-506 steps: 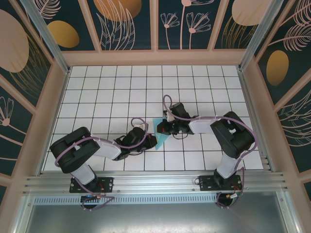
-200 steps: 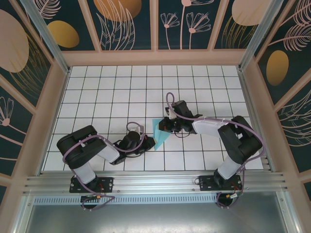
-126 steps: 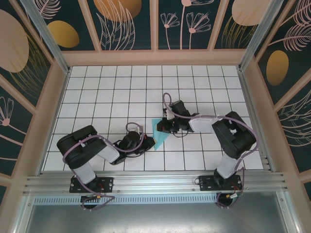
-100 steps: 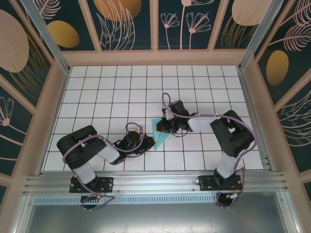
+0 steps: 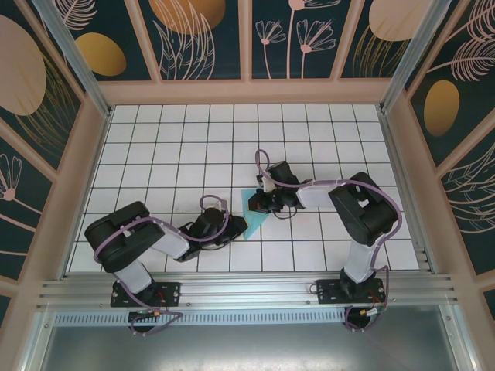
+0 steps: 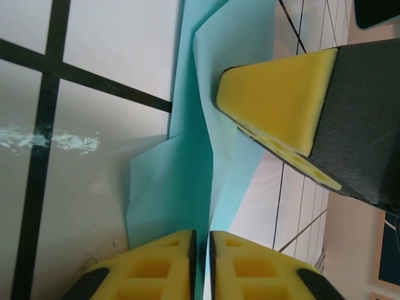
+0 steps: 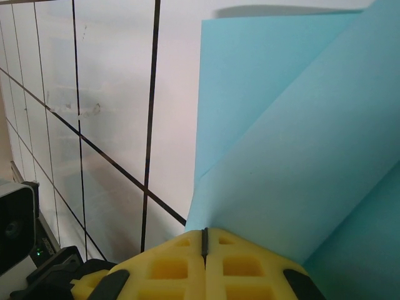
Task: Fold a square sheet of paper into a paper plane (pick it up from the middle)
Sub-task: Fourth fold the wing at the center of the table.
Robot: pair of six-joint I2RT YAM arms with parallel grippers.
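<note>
creased light-blue paper sheet (image 5: 252,214) on white grid table (image 5: 155,154) | right gripper (image 7: 204,240): pads pressed together, pinching sheet's far-right part | left gripper (image 6: 200,250): jaws nearly together around near-left edge, grip unclear

gripper (image 7: 204,240): yellow fingers pressed together, tips against the paper
paper (image 7: 300,156): light blue, folded over
table (image 7: 112,94): white grid, left

Top cam: high at 6 o'clock, looking down. Left wrist cam faces 3 o'clock, right 9 o'clock, both close-up; all share blue paper (image 5: 251,213)
</note>
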